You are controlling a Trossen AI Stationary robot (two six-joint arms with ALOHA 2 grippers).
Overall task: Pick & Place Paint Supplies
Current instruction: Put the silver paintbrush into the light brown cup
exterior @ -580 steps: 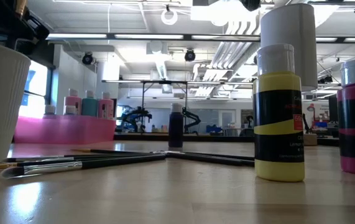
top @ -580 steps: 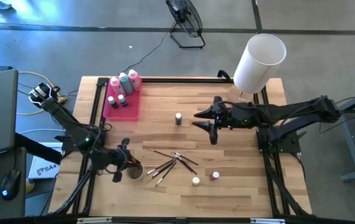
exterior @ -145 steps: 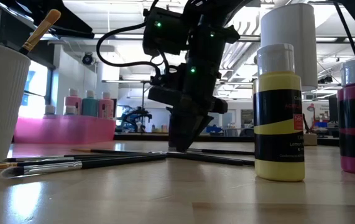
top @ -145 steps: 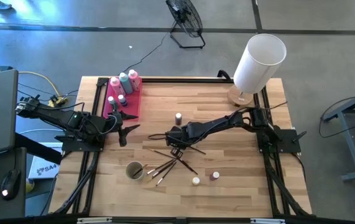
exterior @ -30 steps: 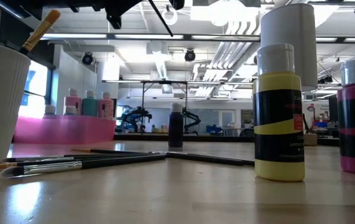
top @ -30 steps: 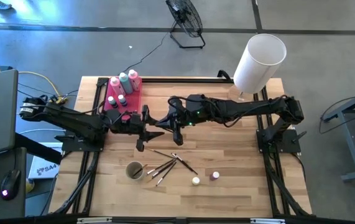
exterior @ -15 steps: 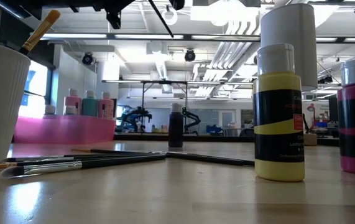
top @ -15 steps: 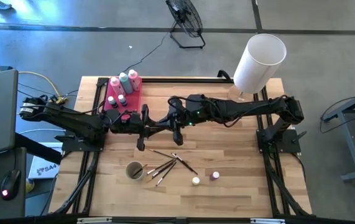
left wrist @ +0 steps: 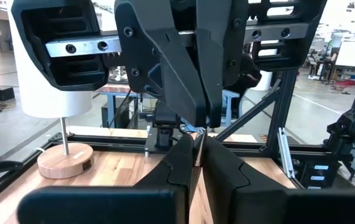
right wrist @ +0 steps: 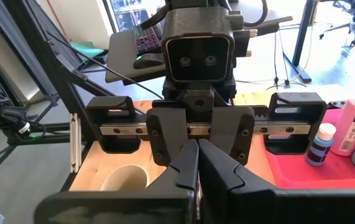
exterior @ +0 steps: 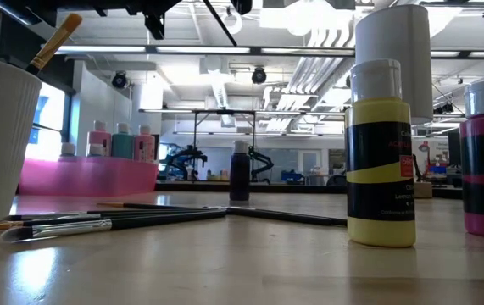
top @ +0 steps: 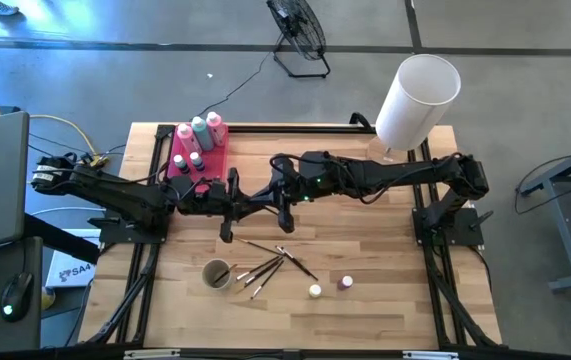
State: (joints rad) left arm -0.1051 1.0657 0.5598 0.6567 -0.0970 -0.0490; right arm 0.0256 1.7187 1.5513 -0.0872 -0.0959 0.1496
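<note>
Handover in mid-air above the worktop (top: 385,300): left claw (top: 241,203) and right claw (top: 271,199) are met nose to nose, each clamped together on one thin brush (exterior: 218,25), as far as the narrow gap in the wrist views lets it be judged. The brush is seen slanting under the claws at the top of the low view.

Risks:
- With both claws clamped, any pull by either arm could bend or snap the handle
- If the right claw is released before the left grip is firm, the brush could be dropped onto the loose brushes (top: 270,262) or beside the white cup (top: 216,273)
- A short grip near the end could let the brush swing when carried

Versus a second ago: the left claw was spread wide around the brush; it is now closed. Arms, bottles (top: 199,133) and pink tray (top: 209,178) unchanged
</note>
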